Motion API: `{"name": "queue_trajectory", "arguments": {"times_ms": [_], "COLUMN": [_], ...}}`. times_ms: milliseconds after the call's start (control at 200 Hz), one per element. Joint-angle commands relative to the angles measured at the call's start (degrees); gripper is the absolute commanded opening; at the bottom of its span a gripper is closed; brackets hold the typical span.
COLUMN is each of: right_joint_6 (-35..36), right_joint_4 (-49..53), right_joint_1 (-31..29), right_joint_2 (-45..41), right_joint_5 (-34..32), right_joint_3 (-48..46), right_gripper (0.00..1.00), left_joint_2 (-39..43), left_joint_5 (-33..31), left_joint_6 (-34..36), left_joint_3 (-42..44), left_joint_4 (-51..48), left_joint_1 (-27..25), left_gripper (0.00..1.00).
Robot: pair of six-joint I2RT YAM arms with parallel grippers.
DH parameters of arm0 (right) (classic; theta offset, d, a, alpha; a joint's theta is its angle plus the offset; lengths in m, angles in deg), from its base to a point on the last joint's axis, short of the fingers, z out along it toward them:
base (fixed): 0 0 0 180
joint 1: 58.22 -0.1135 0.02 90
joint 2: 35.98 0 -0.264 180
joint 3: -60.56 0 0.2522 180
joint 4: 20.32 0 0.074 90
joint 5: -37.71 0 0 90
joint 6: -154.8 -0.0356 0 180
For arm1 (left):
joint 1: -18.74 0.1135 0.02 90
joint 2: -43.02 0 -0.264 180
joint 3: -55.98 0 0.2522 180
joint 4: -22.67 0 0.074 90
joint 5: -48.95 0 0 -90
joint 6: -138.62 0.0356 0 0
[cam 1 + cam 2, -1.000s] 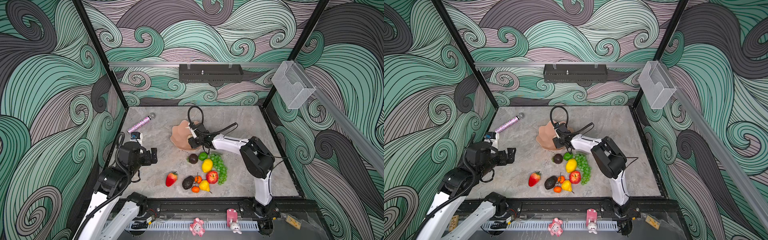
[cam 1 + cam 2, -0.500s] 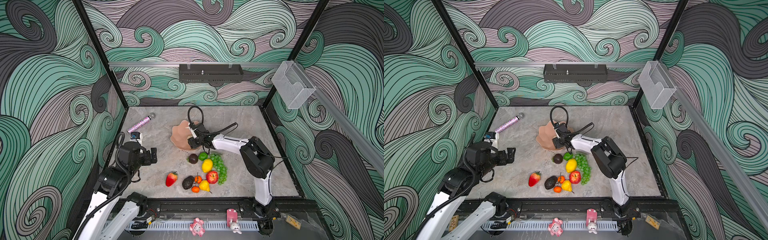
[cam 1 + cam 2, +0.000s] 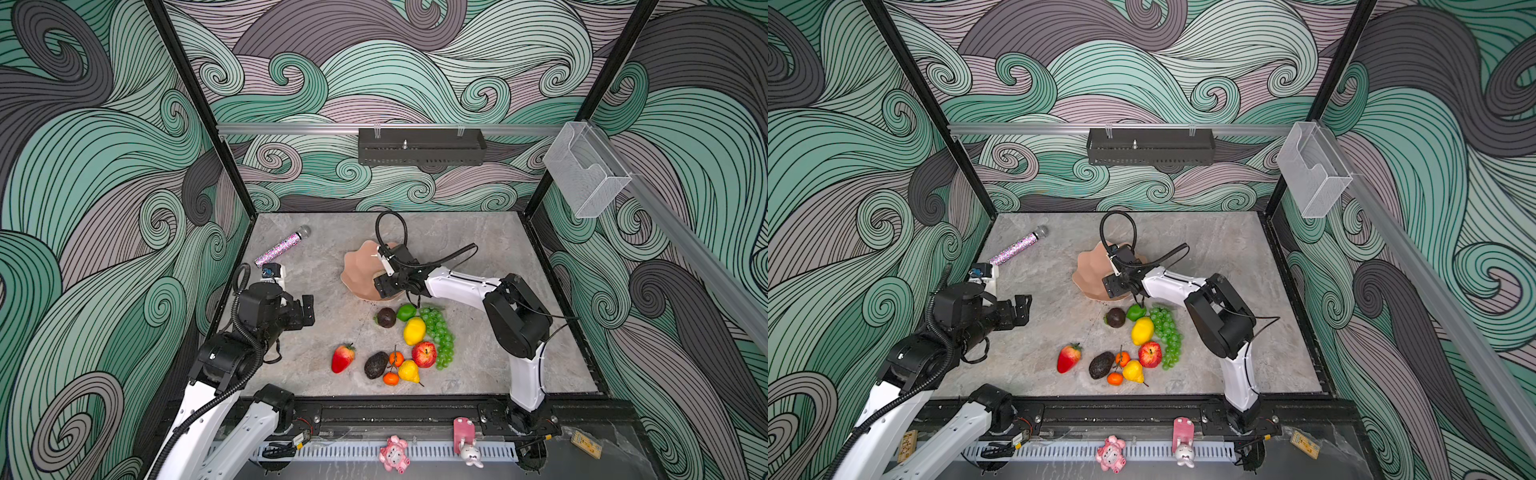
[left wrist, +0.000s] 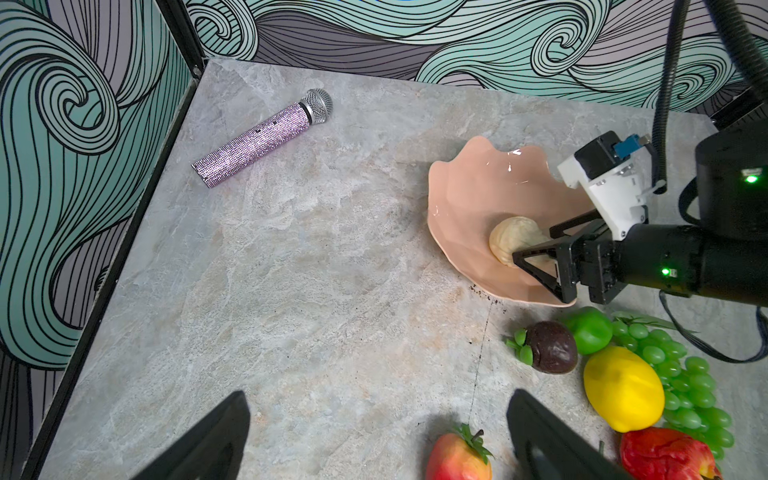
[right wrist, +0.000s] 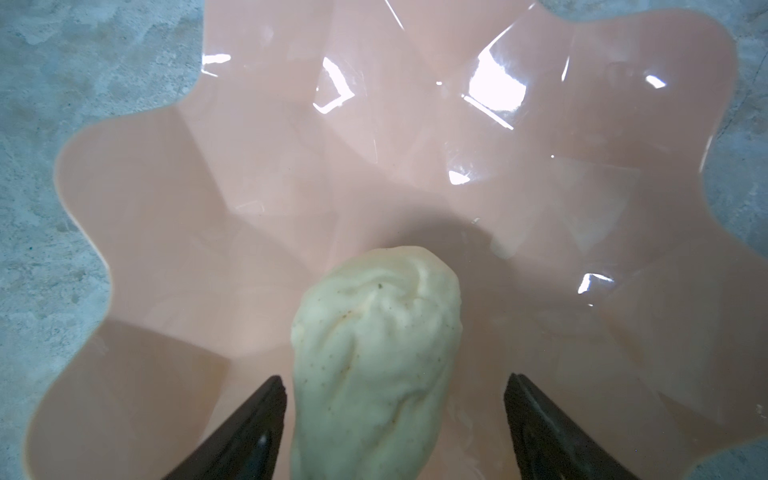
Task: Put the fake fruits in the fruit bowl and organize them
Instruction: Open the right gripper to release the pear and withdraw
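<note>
My right gripper (image 5: 395, 382) reached into the pink bowl (image 5: 291, 145) with its fingers spread apart, one on each side of the cream pear (image 5: 374, 332). One finger sat just beside the pear's skin and the other stood clear of it, so I had hold of nothing. The pear lay on its side inside the bowl, toward the side nearest the loose fruit. Its long axis ran in line with my fingers. The rounded end pointed away from my wrist toward the bowl's middle, and the other end ran back between the fingers, where I could not tell its shape.

In both top views the bowl stood on the table (image 3: 478, 232), and the rest of the fruit lay in front of it. The grapes (image 3: 440, 338) stretched front to back, and the lemon (image 3: 414, 330) lay just beside them with its long axis nearly the same way. The strawberry (image 3: 343, 358) lay apart to the left, its leafy cap toward the back right and its tip toward the front left. The avocado (image 3: 376, 365) next to it slanted along the same line.

My left gripper (image 4: 378, 399) hung over the left of the table, its fingers spread wide with nothing between them.
</note>
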Motion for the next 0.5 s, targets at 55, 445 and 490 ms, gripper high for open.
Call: {"name": "queue_trajectory", "arguments": {"times_ms": [55,445,490], "right_joint_6": [0.36,-3.21,-4.29], "right_joint_4": [-0.25,7.66,9.42], "right_joint_1": [0.12,0.03,0.04], "right_joint_2": [-4.06,-18.62,-21.51], "right_joint_5": [1.44,0.94,1.08], "right_joint_3": [-0.24,-4.83,-6.59], "right_gripper": [0.89,0.9,0.9], "left_joint_2": [-0.47,-2.18,-2.59], "left_joint_5": [-0.82,0.74,1.2], "left_joint_6": [0.65,0.65,0.71], "left_joint_3": [0.23,0.67,0.65], "left_joint_4": [0.36,0.95,1.04], "left_joint_1": [0.52,1.75,1.84], "left_gripper": [0.99,0.99,0.99]}}
